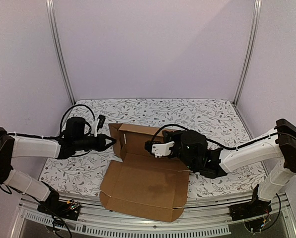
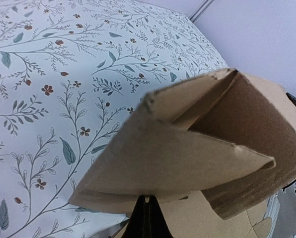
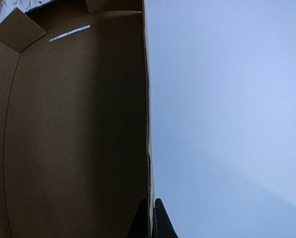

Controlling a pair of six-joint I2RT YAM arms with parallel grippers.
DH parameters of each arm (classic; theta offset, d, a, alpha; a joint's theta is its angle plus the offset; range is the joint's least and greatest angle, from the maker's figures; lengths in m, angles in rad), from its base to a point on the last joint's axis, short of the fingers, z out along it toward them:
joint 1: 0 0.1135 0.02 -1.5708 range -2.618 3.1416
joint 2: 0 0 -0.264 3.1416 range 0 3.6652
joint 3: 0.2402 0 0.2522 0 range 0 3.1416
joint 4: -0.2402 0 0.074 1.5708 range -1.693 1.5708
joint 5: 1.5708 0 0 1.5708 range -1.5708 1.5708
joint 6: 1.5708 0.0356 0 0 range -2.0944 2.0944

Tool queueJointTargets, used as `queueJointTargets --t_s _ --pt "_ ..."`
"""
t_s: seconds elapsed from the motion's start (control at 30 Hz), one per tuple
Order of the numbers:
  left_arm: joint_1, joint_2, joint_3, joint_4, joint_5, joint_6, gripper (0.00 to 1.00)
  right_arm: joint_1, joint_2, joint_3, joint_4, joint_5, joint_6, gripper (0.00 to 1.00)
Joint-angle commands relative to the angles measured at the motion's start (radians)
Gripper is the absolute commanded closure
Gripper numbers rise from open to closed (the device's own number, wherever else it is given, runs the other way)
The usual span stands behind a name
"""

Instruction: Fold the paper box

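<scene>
Both grippers pinch cardboard on the half-raised paper box [image 1: 143,184].

Left gripper [image 1: 111,142], jaws pressed together, nips the lower edge of a folded side flap at the box's left wall; its wrist view shows that flap tilted above the flowered table [image 1: 212,116]. Right gripper [image 1: 149,147], jaws likewise closed, clamps the thin edge of a cardboard panel in the box's far half, the edge running straight between its fingertips in the wrist view. The box lies mid-table between the two arms: the far part has walls standing, the near part is a wide flat panel spread toward the arm bases, its front edge reaching the table's near rim.
</scene>
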Motion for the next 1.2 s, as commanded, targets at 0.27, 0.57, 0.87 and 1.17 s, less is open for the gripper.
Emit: queueJointTargets --t_s 0.27,0.57,0.87,1.17 --pt "-0.015 -0.139 -0.043 -0.110 -0.147 0.087 0.85 0.014 0.002 0.000 -0.038 -0.050 0.035 1.00" --pt "-0.007 -0.073 0.011 -0.092 -0.134 0.188 0.58 0.018 -0.020 -0.004 -0.062 -0.052 0.051 1.00" --pt "0.042 -0.061 0.017 -0.079 -0.055 0.301 0.51 0.018 -0.057 -0.022 -0.091 -0.071 0.063 1.00" --pt "0.099 0.003 0.056 -0.073 0.099 0.338 0.50 0.020 -0.098 -0.040 -0.140 -0.095 0.079 1.00"
